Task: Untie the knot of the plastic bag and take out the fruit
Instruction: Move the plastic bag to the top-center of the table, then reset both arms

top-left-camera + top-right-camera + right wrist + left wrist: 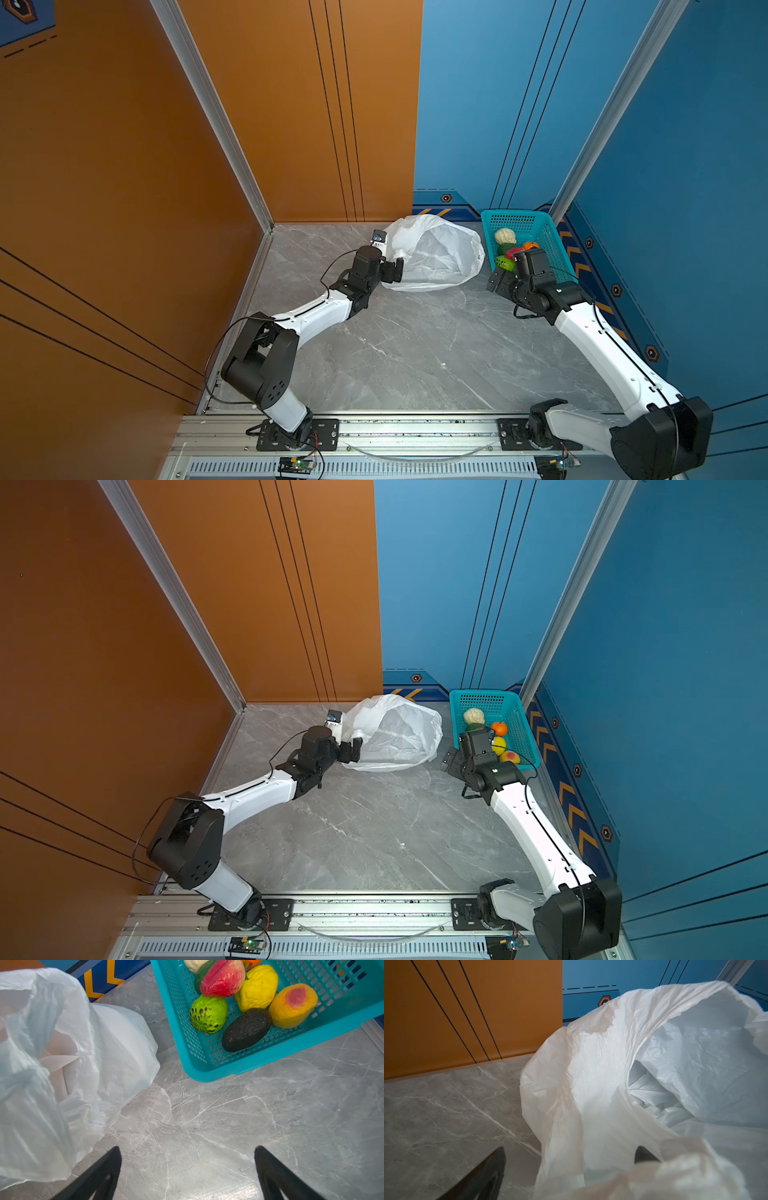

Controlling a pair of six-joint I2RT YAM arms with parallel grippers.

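Note:
The white plastic bag (436, 253) (395, 733) lies crumpled at the back of the table, its mouth gaping wide, and nothing shows inside it. The knot is out of view. My left gripper (394, 269) (571, 1153) is at the bag's left edge, open. Loose bag (612, 1064) plastic hangs between its fingers and a blurred bunch covers one fingertip. The fruit sits in the teal basket (515, 220) (228, 1072): a green netted ball (208, 1014), a red-green one (223, 978), a lumpy yellow one (257, 988), a peach (293, 1005), a cream knobbly one (505, 236) and an orange (499, 728). My right gripper (496, 282) (188, 1153) hangs open over bare table beside the basket's near corner.
A dark avocado-like fruit (246, 1029) also lies in the basket. The grey marble table (415, 345) is walled by an orange panel (124, 166) on the left and blue panels (685, 166) at the back and right. The basket stands in the back right corner against the wall.

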